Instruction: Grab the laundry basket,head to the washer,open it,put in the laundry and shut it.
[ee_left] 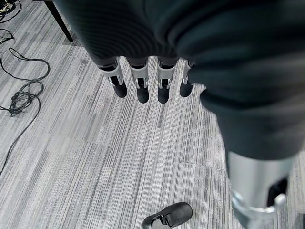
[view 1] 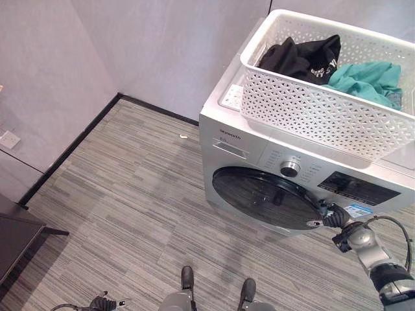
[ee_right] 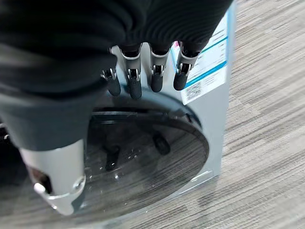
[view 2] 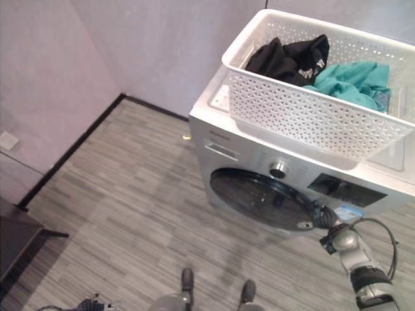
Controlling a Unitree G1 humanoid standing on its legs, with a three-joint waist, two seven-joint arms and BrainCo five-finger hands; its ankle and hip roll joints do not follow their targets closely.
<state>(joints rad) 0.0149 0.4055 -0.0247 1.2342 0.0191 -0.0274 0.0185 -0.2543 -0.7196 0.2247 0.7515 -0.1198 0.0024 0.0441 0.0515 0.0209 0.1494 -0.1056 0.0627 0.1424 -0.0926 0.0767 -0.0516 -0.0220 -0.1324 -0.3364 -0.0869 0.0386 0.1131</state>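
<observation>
The white laundry basket (view 1: 324, 103) sits on top of the washer (view 1: 259, 146), parked there, it seems, so both hands are free for the door. Inside it lie a black garment (view 1: 301, 57) and a teal garment (view 1: 366, 81), not yet loaded. The round dark door (view 1: 266, 197) on the washer's front looks closed or barely ajar; I cannot tell which.

The right hand (view 1: 337, 220) is at the door's rim on the side nearest the printed label (view 1: 358, 210), probably where the catch is. In the right wrist view its fingers (ee_right: 155, 78) hang fairly straight, side by side, over the door's edge, with the thumb held apart lower down; they grip nothing, and whether they touch the rim is unclear. The step in hand appears to be opening the washer.

The left hand (ee_left: 143, 62) hangs idle above the striped grey carpet (view 1: 130, 194), its fingers relaxed and empty.
</observation>
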